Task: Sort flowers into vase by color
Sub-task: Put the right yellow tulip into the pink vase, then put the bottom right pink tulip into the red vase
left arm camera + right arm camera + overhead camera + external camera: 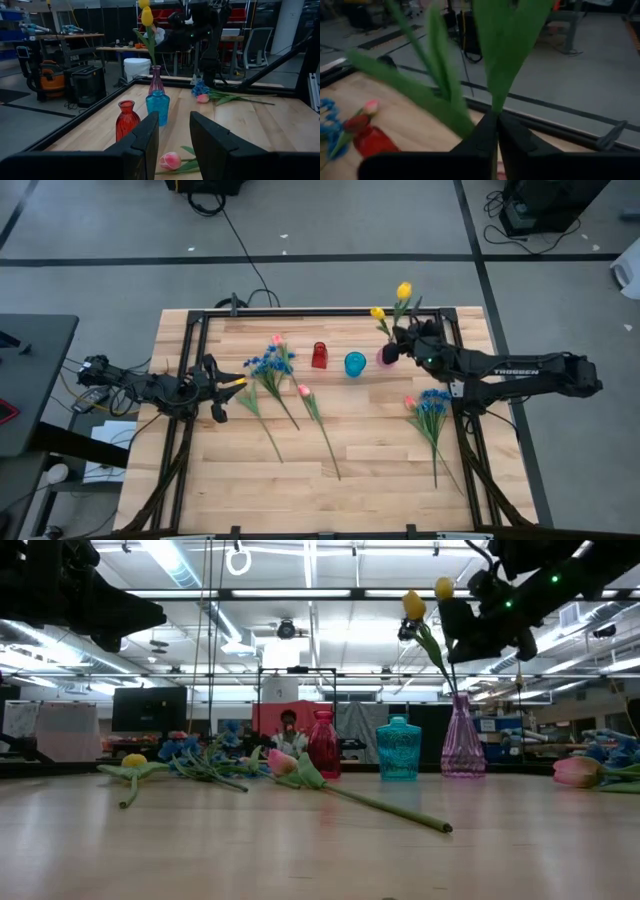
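Observation:
Three vases stand in a row near the far edge: red (319, 355), blue (355, 364) and purple (387, 355). One yellow tulip (413, 605) stands with its stem in the purple vase (462, 740). My right gripper (397, 340), just above that vase, is shut on a second yellow tulip (444, 587). My left gripper (174, 135) waits open at the table's left, holding nothing. Blue sprays (270, 363) and pink tulips (303, 390) lie on the table at the left, and another blue spray (435, 398) and pink tulip (410, 402) at the right. My right gripper pinches the second yellow tulip's green stem (494, 106) among its leaves between its two fingers (480, 132). The fingers come from the table's right, nearly level and tipped slightly down, across the stem. The tulip stands upright with its bloom above the fingers; the gripper hides its lower end.
A yellow tulip (236, 383) lies on the table beside my left gripper. A black frame (300, 313) runs along the table's far and side edges. Bare wood lies toward the near edge (330, 500).

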Controlling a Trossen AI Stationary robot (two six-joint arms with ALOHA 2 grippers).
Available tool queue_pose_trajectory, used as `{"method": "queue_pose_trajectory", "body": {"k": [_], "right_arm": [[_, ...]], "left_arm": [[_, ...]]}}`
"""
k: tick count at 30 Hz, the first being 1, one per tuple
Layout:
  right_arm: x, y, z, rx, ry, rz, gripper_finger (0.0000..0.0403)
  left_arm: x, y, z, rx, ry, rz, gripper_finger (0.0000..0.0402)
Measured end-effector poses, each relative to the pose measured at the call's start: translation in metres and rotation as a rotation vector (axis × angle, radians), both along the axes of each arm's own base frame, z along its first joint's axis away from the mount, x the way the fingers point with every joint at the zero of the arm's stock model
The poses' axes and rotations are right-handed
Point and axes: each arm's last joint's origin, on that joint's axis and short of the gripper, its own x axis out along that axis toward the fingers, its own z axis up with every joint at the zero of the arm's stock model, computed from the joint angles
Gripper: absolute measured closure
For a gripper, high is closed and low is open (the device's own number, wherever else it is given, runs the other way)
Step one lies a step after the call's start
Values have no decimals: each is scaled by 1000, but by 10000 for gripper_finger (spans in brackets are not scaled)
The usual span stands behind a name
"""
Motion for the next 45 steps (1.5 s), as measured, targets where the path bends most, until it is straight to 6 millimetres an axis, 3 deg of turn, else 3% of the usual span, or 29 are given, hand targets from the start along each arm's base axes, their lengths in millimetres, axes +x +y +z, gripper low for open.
{"method": "queue_pose_trajectory", "body": {"k": [11, 19, 23, 27, 37, 40, 45], "right_arm": [[0, 5, 7, 126, 72, 96, 220], [-5, 27, 43, 233, 142, 117, 218], [0, 40, 48, 331, 166, 188, 229], [16, 57, 34, 534, 245, 265, 240], [41, 115, -29, 1235, 647, 210, 271], [43, 132, -46, 1342, 780, 201, 279], [38, 151, -62, 1380, 961, 186, 291]], "left_arm": [[0, 0, 0, -40, -11, -1, 286], [0, 0, 0, -46, -11, -1, 286], [0, 0, -1, -44, -5, -1, 286], [0, 0, -1, -44, -6, -1, 286], [0, 0, -1, -22, 0, -1, 286], [0, 0, -1, -21, 0, -1, 286], [0, 0, -1, -19, 0, -1, 286]]}}
